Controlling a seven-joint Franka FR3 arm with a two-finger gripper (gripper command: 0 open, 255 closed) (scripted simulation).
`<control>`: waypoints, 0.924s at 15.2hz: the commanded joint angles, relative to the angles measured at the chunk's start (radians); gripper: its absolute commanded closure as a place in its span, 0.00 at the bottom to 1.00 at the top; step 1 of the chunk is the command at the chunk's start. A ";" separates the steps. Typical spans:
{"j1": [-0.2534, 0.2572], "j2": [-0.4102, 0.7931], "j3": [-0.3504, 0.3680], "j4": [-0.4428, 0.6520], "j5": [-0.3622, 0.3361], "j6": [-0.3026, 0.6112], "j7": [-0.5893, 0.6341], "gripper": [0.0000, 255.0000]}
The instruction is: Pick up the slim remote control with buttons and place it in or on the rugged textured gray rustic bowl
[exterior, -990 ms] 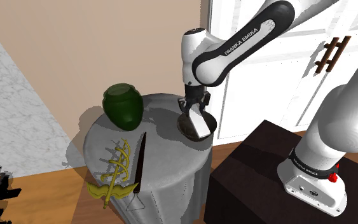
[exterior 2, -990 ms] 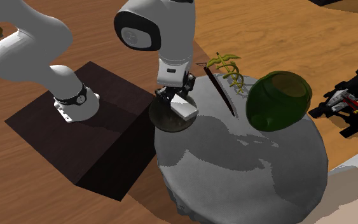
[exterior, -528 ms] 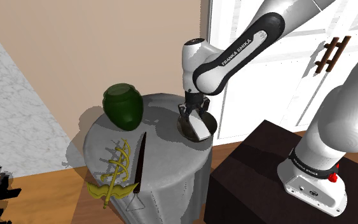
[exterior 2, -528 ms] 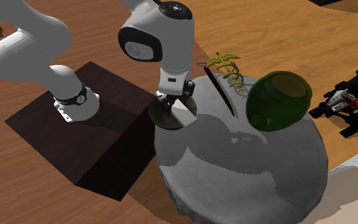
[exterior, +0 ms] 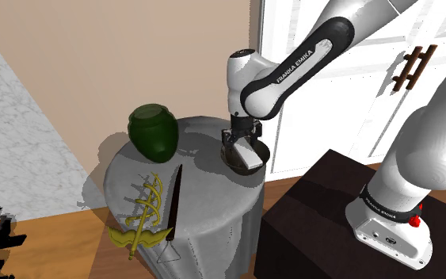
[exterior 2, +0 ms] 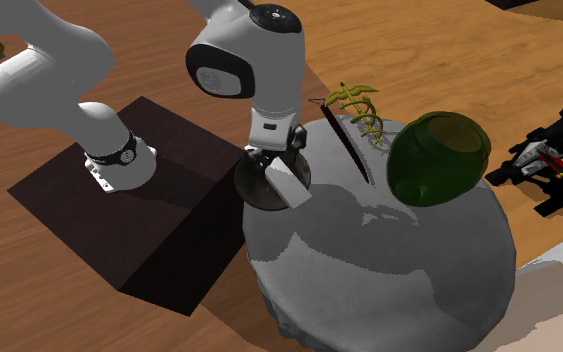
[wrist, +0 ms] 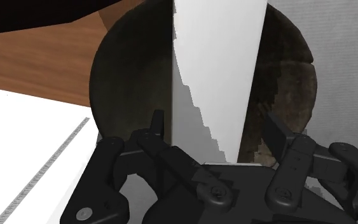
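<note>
Gripper (wrist: 214, 121) open: the two black fingers (wrist: 155, 130) stand apart, one just beside the remote's long edge, the other plainly clear of it, so no clasp. Directly under the gripper lies the remote (wrist: 217, 60), drawn plain white-grey, a slim slab inside the bowl (wrist: 287, 76), its long axis running away from the gripper across the bowl's dark, mottled inside. The bowl sits upright at the edge of the round grey counter (wrist: 346, 60), on the side toward the dark stand (exterior: 324, 210). Brown wood floor (wrist: 41, 70) shows beyond the bowl's rim on the off-counter side. Farther across the counter from the bowl: a green jar (exterior: 152, 132), upright, well apart; a dark slender stick (exterior: 175, 196) lying flat; and a gold ornament (exterior: 144, 212) just beside the stick, farthest from the bowl.
</note>
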 commanded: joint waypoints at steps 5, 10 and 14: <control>0.001 -0.026 -0.001 0.012 0.009 -0.039 -0.008 0.00; 0.005 -0.094 -0.005 0.048 0.028 -0.142 -0.023 0.00; 0.005 -0.094 -0.005 0.049 0.028 -0.142 -0.022 0.00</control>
